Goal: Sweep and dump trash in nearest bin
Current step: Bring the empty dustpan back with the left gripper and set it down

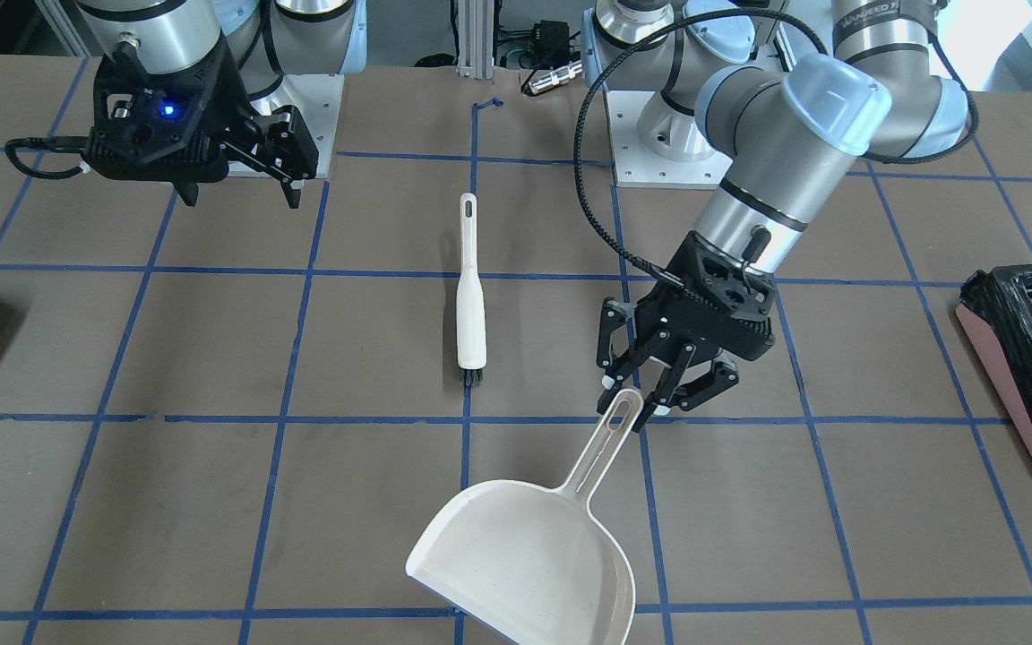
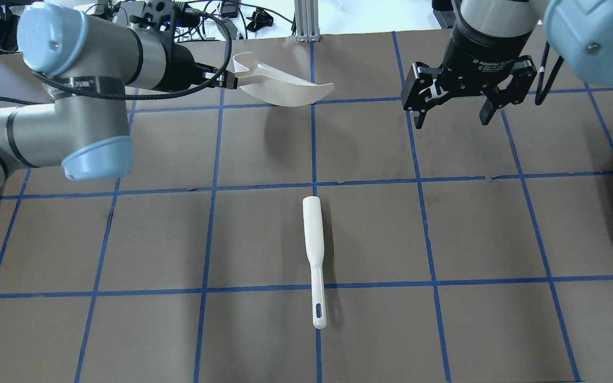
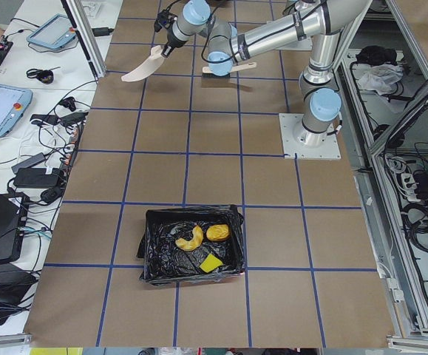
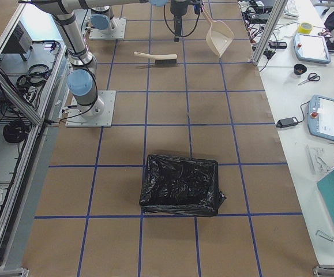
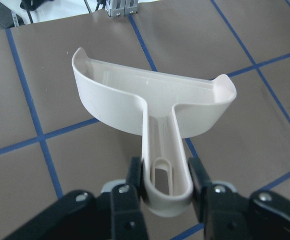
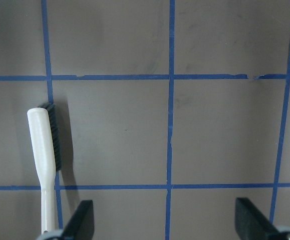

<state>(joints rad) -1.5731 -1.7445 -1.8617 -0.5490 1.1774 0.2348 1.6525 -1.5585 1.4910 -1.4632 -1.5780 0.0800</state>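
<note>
Left gripper [image 1: 632, 405] clamps the handle of a cream plastic dustpan [image 1: 525, 564] held aloft, arm stretched forward; right gripper [image 2: 451, 122] hangs wide open, empty.

Right gripper [image 2: 451, 122], wrist housing, overhead view: white print "2F Adaptive", rest of line unclear; smaller line beneath illegible. Left arm's upper link [image 1: 883, 40], front-facing view: dark lettering, cropped at frame top, not reliably readable. No other legible text, numbers or signs.
</note>
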